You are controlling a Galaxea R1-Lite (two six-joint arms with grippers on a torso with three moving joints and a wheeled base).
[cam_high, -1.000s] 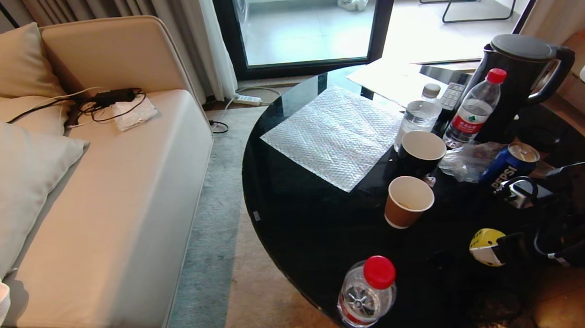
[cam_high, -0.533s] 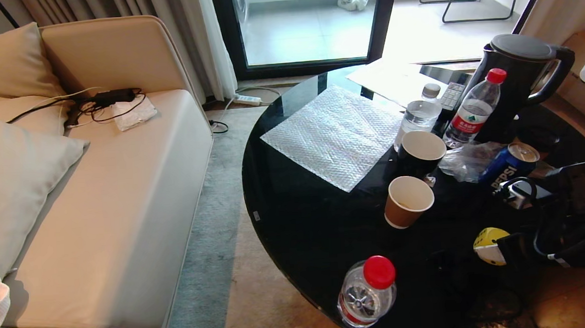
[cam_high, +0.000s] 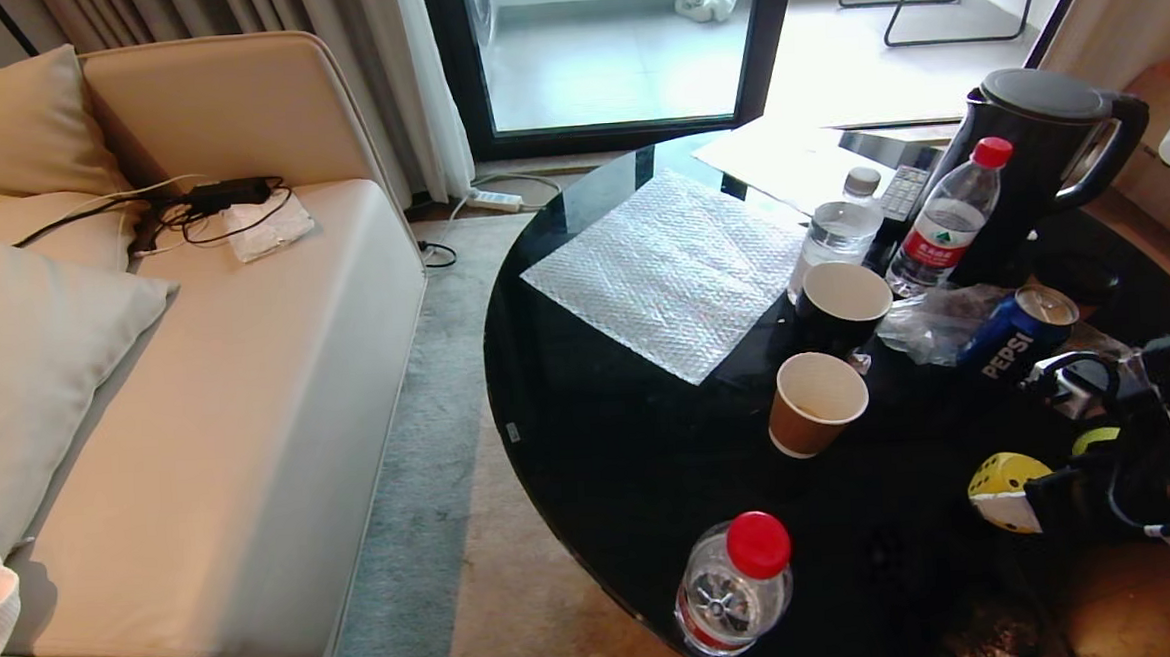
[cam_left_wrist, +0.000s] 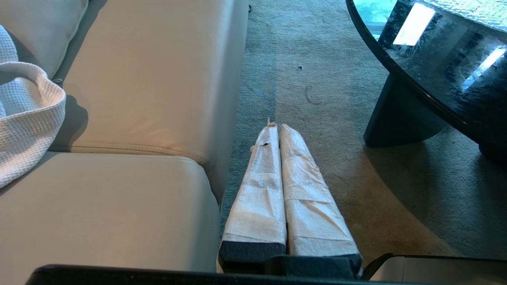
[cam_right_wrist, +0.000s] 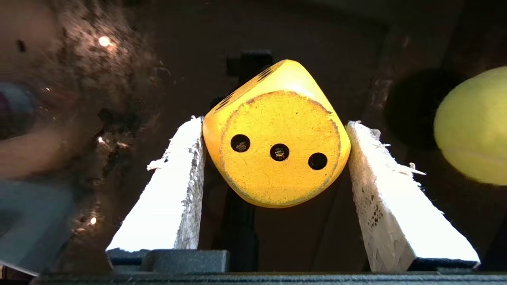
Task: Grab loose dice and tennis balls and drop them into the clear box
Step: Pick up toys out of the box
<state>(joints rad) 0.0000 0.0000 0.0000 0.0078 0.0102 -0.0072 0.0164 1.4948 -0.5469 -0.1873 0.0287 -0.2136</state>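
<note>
A yellow die with three dots facing the camera sits between the white-padded fingers of my right gripper, which is shut on it. In the head view the die and right gripper are at the near right edge of the black round table. A tennis ball lies just beside the gripper, and peeks out behind the arm. Parked high over the carpet beside the sofa, my left gripper is shut and holds nothing. The clear box is out of view.
The table carries a red-capped bottle at its near edge, two paper cups, a Pepsi can, two more bottles, a black kettle and a bubble-wrap sheet. A beige sofa stands to the left.
My right gripper has closed on the yellow die and shifted to the right with it. The tennis ball now shows behind the arm. The left arm has not moved.
</note>
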